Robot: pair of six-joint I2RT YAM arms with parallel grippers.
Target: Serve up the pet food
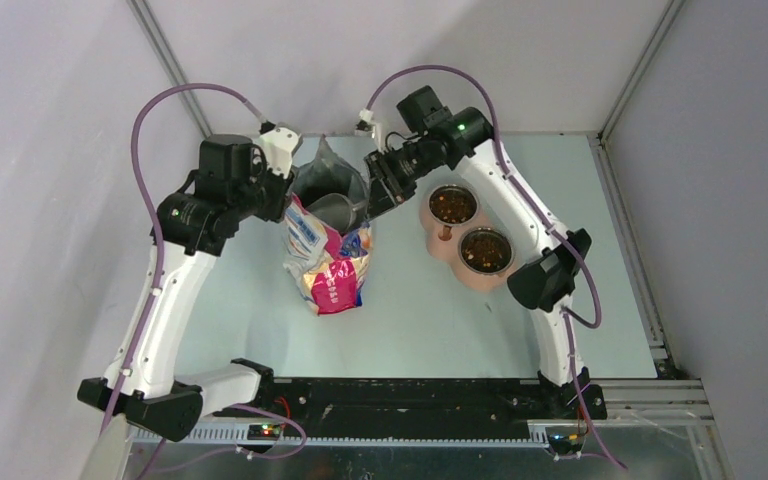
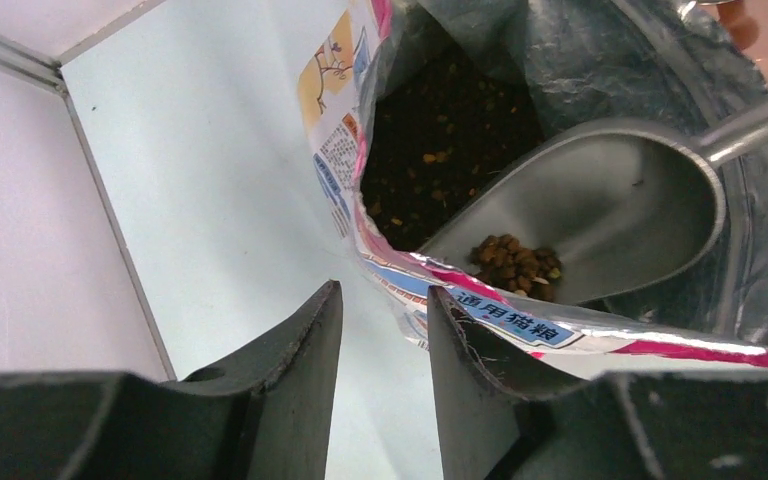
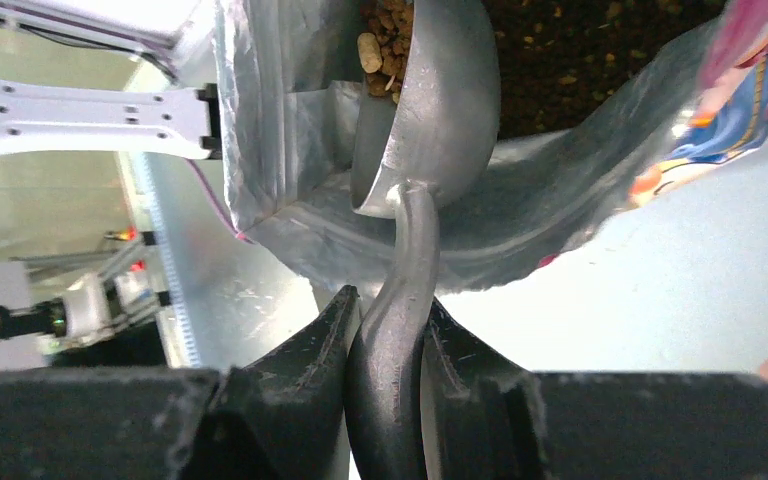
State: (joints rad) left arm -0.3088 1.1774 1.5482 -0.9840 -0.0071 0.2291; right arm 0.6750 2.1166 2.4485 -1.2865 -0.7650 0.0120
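Right fingers [image 3: 390, 305] are clamped on the handle of the metal scoop [image 2: 600, 200]. The grip looks solid, with the handle running straight up between them. The scoop head is inside the open mouth of the bag [image 1: 330, 270], just above the fill.

Most of the pet food [image 2: 440, 130] is down in the bag as a dark loose mass. Only a small cluster sits at the scoop's front lip, and the rest of the scoop is bare metal.

Left fingers [image 2: 385, 300] are apart with bare counter [image 1: 430, 320] showing through the gap and nothing pinched. The bag's printed rim runs right at one finger. I can't tell whether it touches.

The bag stands upright on the counter between the two arms, left of centre, with its foil lining visible. Two round bowls [image 1: 453, 205] sit to its right in a pinkish holder [image 1: 444, 236], one behind the other, well apart from the bag. Both have brown pellets in them.
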